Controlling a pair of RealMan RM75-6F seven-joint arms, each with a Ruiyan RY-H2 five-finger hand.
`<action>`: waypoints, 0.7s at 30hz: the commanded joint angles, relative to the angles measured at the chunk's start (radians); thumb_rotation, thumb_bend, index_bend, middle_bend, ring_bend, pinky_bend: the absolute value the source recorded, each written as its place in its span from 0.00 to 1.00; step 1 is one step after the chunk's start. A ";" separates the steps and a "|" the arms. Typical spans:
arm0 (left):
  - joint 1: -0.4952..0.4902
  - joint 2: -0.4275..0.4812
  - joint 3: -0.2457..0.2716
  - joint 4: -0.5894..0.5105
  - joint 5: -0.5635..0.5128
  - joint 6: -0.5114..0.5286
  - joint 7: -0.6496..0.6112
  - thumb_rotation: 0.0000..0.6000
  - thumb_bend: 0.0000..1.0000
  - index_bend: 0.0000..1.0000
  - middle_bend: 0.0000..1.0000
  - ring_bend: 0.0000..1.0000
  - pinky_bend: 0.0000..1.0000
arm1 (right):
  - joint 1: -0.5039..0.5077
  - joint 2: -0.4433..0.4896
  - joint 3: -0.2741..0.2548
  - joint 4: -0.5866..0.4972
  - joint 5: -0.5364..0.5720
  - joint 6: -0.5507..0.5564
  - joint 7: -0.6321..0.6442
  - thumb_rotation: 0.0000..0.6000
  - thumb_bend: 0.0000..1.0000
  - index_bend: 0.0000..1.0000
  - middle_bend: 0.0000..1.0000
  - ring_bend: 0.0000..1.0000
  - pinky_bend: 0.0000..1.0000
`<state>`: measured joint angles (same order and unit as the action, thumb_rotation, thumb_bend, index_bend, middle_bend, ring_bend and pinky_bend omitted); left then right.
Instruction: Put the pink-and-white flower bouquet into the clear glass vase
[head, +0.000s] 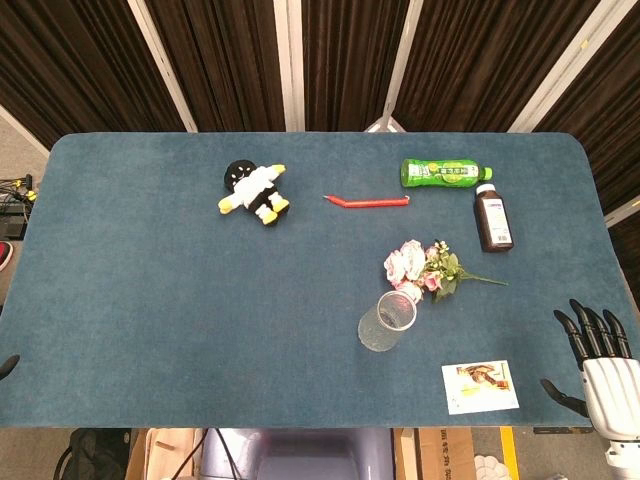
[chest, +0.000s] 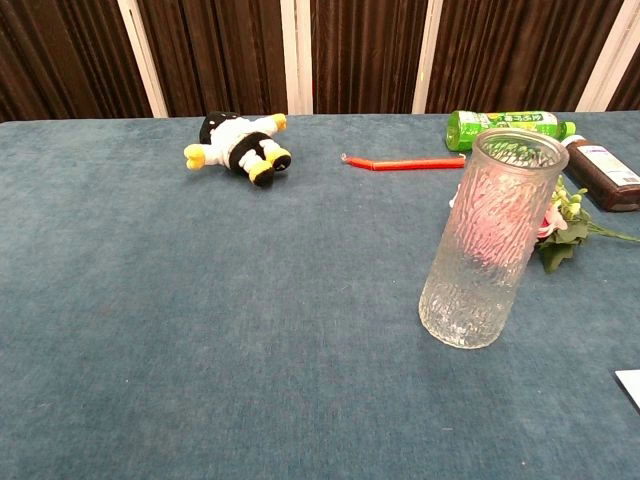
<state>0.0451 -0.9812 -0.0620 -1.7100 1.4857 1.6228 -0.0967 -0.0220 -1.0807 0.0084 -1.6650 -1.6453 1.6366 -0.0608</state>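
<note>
Head view: my right hand sits at lower right of frame, fingers spread, holding nothing — well apart from the vase. Left hand: only a dark tip at lower left edge, can't tell its state. Vase stands upright, center-right; bouquet lies on the table just behind it, w/ stems pointing right.

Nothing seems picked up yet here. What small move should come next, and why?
Probably bring the right hand in over the table toward the bouquet. That hand hangs open at the table's near right edge, holding nothing, while the flowers lie flat just behind the upright glass vase, on its side of the table.
</note>
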 joint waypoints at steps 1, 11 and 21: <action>0.001 0.001 -0.002 0.000 -0.004 0.002 -0.004 1.00 0.22 0.16 0.00 0.00 0.00 | -0.001 -0.003 0.000 -0.005 0.007 -0.007 -0.003 1.00 0.11 0.13 0.07 0.08 0.00; 0.010 0.004 0.001 -0.010 0.002 0.018 0.000 1.00 0.22 0.16 0.00 0.00 0.00 | -0.003 -0.010 0.010 -0.012 0.016 -0.003 0.001 1.00 0.11 0.13 0.07 0.08 0.00; -0.002 -0.005 -0.002 -0.004 0.007 0.005 0.005 1.00 0.22 0.16 0.00 0.00 0.00 | -0.002 -0.012 0.020 -0.013 0.044 -0.010 0.093 1.00 0.11 0.13 0.07 0.08 0.00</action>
<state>0.0437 -0.9855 -0.0630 -1.7149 1.4912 1.6261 -0.0899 -0.0256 -1.0902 0.0260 -1.6795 -1.6070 1.6303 0.0243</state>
